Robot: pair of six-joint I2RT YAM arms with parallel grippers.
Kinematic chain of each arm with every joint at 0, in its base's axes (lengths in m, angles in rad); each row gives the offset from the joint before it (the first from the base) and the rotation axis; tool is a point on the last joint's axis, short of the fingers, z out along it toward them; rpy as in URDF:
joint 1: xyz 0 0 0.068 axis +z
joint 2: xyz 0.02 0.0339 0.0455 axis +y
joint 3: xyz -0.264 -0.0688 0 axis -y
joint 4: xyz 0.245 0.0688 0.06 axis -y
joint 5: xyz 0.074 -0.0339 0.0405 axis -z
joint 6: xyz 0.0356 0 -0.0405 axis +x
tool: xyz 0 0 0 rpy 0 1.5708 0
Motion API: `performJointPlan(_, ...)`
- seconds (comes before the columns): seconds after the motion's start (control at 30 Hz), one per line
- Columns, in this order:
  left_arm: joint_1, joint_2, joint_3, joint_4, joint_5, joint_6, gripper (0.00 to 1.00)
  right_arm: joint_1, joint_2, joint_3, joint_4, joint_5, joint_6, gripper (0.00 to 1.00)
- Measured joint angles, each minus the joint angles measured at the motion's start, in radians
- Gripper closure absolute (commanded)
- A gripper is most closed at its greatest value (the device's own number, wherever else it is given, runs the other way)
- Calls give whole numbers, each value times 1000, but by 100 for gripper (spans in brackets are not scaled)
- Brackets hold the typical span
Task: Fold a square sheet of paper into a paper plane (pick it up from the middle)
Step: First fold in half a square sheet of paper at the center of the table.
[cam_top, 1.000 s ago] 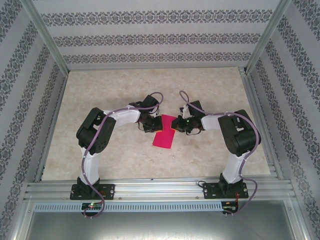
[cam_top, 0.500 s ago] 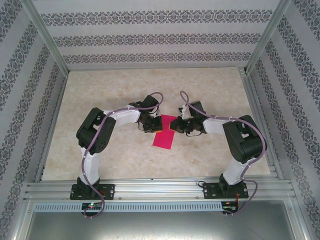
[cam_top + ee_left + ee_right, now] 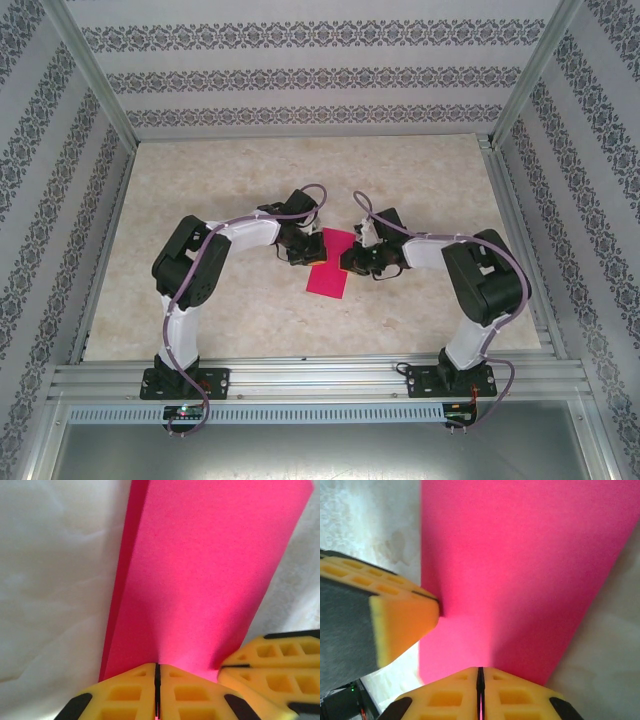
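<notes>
Beige table (image 3: 200, 180): left claw (image 3: 157, 667), right claw (image 3: 480, 669) pinch pink paper (image 3: 210, 570)

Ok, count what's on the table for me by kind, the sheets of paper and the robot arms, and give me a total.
pink paper sheet: 1
robot arms: 2 (left arm, right arm)
Total: 3
</notes>
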Motion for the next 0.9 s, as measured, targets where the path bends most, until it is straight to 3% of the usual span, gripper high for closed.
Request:
performJointPlan(0.23, 0, -108, 0, -21, -47, 0, 87, 39, -116, -35, 35, -1, 23, 89)
performJointPlan(0.6, 3, -230, -96, -20, -145, -4, 82, 71, -47, -165, 167, -13, 91, 89)
performJointPlan(0.9, 9, -283, -147, -21, -179, -15, 78, 73, 19, -51, 19, -64, -42, 89)
